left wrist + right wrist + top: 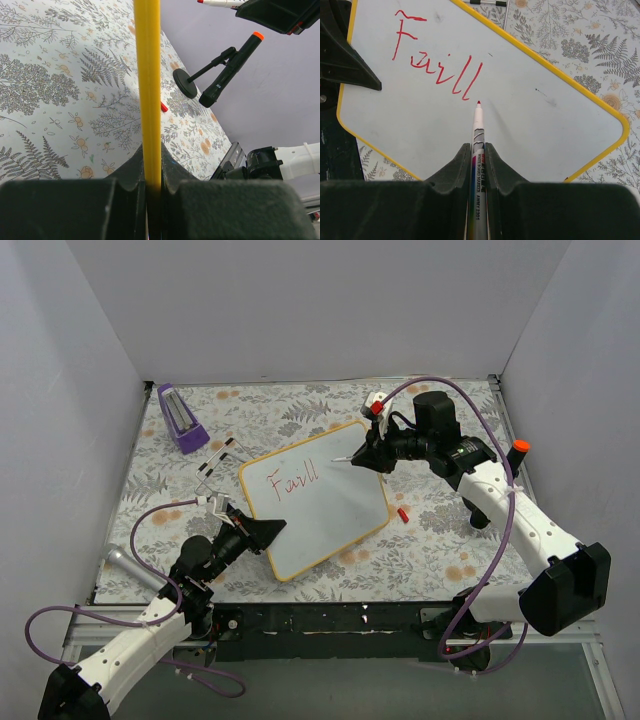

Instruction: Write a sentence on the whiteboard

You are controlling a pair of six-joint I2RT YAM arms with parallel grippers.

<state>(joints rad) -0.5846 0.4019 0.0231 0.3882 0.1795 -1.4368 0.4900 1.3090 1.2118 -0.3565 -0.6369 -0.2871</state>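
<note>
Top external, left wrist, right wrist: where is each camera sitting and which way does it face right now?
Top external: above and behind the bases, looking down on the floral table and whiteboard; both arms show, with left gripper and right gripper.
Left wrist: looks along the board's yellow frame, edge-on, towards the right arm; own fingers clamp it.
Right wrist: looks down on the board; own fingers hold a red-tipped marker.
Shared: top external and right wrist both show the red word "Faill".
</note>
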